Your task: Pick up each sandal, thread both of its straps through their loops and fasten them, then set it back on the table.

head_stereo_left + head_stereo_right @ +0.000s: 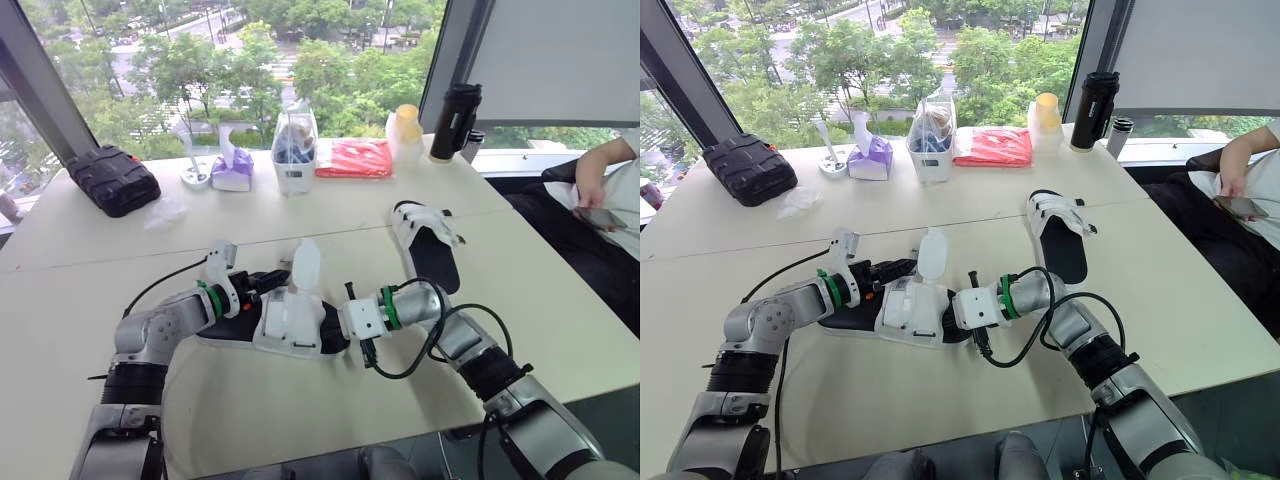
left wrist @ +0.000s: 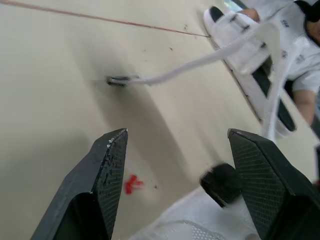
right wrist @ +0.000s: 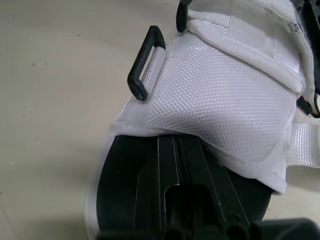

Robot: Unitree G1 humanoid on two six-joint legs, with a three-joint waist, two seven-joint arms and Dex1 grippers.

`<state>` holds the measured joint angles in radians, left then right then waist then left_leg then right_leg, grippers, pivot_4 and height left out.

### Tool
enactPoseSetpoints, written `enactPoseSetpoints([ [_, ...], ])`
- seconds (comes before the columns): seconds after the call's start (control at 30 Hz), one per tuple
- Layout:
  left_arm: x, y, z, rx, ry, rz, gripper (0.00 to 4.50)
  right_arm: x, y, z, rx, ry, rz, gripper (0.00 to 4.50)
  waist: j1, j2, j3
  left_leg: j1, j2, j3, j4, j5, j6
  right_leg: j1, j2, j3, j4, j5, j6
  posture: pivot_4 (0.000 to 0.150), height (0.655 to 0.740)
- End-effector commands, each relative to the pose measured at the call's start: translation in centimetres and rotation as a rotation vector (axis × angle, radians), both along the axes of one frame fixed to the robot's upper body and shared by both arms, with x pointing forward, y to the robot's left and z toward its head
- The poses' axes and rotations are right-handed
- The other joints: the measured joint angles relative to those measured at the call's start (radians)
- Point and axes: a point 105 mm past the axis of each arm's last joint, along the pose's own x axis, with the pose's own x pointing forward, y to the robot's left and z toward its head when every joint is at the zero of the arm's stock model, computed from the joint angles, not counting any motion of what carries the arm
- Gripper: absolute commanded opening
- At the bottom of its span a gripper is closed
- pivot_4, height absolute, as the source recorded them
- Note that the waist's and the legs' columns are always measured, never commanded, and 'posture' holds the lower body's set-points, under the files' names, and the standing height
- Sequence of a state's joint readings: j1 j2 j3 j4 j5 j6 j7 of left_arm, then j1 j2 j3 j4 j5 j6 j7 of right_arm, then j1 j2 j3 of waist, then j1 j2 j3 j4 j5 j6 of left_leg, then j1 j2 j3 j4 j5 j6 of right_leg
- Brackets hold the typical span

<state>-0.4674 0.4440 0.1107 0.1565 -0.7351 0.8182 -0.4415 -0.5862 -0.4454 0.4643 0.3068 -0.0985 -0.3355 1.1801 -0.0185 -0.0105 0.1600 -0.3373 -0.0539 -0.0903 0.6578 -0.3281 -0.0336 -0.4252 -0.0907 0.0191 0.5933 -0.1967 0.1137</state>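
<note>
A white mesh sandal with a black sole (image 1: 290, 325) lies mid-table between my two grippers, one white strap (image 1: 305, 265) standing upright. My right gripper (image 1: 338, 326) is shut on the sole at the sandal's right end; the right wrist view shows the sole (image 3: 150, 175), the mesh upper (image 3: 220, 100) and a black loop (image 3: 145, 62). My left gripper (image 1: 262, 285) stands open beside the upright strap. Between its fingers (image 2: 107, 185) sits another black loop (image 2: 222, 182), touching neither. The second sandal (image 1: 425, 240) lies flat farther back on the right.
Along the window edge stand a black pouch (image 1: 112, 180), a tissue box (image 1: 232, 170), a clear container (image 1: 294, 150), a red packet (image 1: 355, 158), a yellow-topped jar (image 1: 405, 125) and a black bottle (image 1: 455, 122). A person (image 1: 605, 185) sits at the table's right end.
</note>
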Motion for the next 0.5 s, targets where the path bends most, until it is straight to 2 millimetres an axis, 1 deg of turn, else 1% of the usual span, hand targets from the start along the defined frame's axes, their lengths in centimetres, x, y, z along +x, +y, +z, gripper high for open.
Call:
enactPoseSetpoints([
  [0.03,-0.5,1.4,1.0,0.053,-0.058,0.012,3.22,-1.9,-0.8,-4.4,-0.159,0.119,0.033,0.00,0.000,0.000,0.000,0.000,0.000,0.000,0.000,0.000,0.000,0.000,0.000,0.000,0.000,0.000,0.000,0.150,0.7400],
  [0.17,-1.7,1.3,0.7,0.082,-0.048,-0.052,3.22,-1.8,-0.8,-4.4,-0.158,0.117,0.033,0.00,-0.001,-0.001,0.000,0.000,0.000,0.001,-0.003,0.000,0.000,-0.001,0.000,0.000,-0.001,0.000,0.000,0.150,0.7400],
  [0.27,-5.8,0.7,-0.6,0.073,0.045,-0.259,3.22,-1.3,-0.8,-3.6,-0.149,0.092,0.032,0.00,-0.008,0.000,0.000,0.000,0.000,0.001,-0.006,0.000,0.000,-0.003,0.000,0.000,-0.001,0.000,0.000,0.150,0.7400],
  [0.33,-7.3,0.7,-1.1,0.064,0.090,-0.318,3.22,-0.9,-0.8,-3.0,-0.138,0.069,0.028,0.00,-0.009,0.000,0.001,0.001,0.001,0.002,-0.008,0.000,0.000,-0.003,0.000,0.001,-0.001,-0.001,-0.001,0.150,0.7400],
  [0.4,-8.3,0.7,-1.2,0.046,0.119,-0.353,3.22,-0.4,-0.7,-2.2,-0.120,0.044,0.023,0.00,-0.007,0.000,0.001,0.000,0.000,0.001,-0.008,0.000,0.000,-0.003,-0.001,0.000,-0.002,-0.001,-0.001,0.150,0.7400],
  [0.5,-8.7,0.7,-1.2,0.034,0.130,-0.363,3.22,-0.2,-0.7,-1.6,-0.109,0.035,0.021,0.00,-0.001,0.000,0.001,0.000,0.000,0.001,-0.008,0.000,0.001,-0.003,-0.001,0.000,-0.002,-0.002,-0.002,0.150,0.7400],
])
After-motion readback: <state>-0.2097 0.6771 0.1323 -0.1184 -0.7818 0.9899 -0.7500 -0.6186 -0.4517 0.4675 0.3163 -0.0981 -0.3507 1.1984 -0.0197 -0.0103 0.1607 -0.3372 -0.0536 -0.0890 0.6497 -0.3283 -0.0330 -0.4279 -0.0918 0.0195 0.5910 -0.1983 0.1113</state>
